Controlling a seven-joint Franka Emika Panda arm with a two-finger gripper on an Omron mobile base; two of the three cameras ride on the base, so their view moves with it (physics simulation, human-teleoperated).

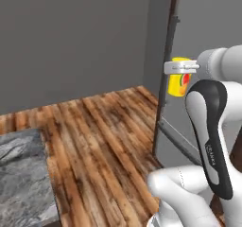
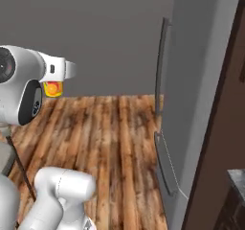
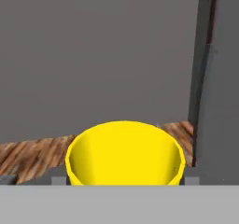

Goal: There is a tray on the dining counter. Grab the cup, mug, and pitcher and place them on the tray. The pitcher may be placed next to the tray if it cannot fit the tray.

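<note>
We see the tool [image 1: 182,68] held high in the air, its fingers set wide on either side of the cup [image 1: 179,78], gripping it. In the left base view the yellow cup (its red mark faces us) hangs just below the pale bar of the tool, in front of the tall grey fridge [image 1: 208,22]. In the right base view the cup [image 2: 53,88] peeks out beneath the white wrist, and the tool [image 2: 56,78] sits just above it. From the hand view we look straight into the cup [image 3: 124,154]: its open yellow mouth lies right at the tool [image 3: 124,180], between the two grey fingers [image 3: 58,181].

Outward from the cup, a plain grey wall [image 1: 71,37] stands behind it and a wooden plank floor [image 1: 104,141] spreads well below. The fridge is just beside the cup, with a long dark handle [image 2: 160,63] running up its door. Far below and well apart from the cup, a corner of a grey marbled worktop [image 1: 21,178] shows at the edge of the left base view.
</note>
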